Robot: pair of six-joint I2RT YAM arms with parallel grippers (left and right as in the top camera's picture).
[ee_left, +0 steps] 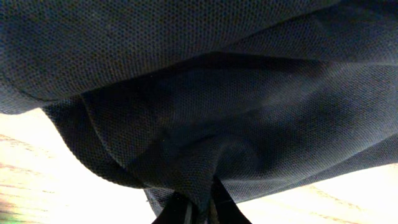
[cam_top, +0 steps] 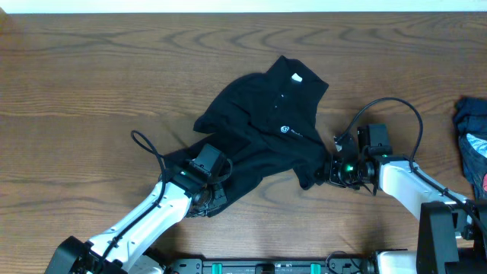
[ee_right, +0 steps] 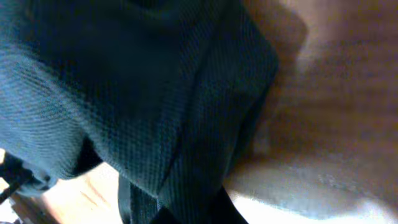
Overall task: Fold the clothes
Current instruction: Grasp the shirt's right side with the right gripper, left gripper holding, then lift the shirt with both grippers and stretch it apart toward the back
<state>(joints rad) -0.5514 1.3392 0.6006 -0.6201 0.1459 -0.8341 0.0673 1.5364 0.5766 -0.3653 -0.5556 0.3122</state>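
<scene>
Black top lies on table, collar far; left jaws and right jaws each clamp a near corner

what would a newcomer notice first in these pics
A crumpled black top sprawls at the middle of the table, white logo on its chest. The left gripper pinches its fabric at the near left, while the right gripper sits at its near right edge. A dark blue bundle lies at the far right.
</scene>
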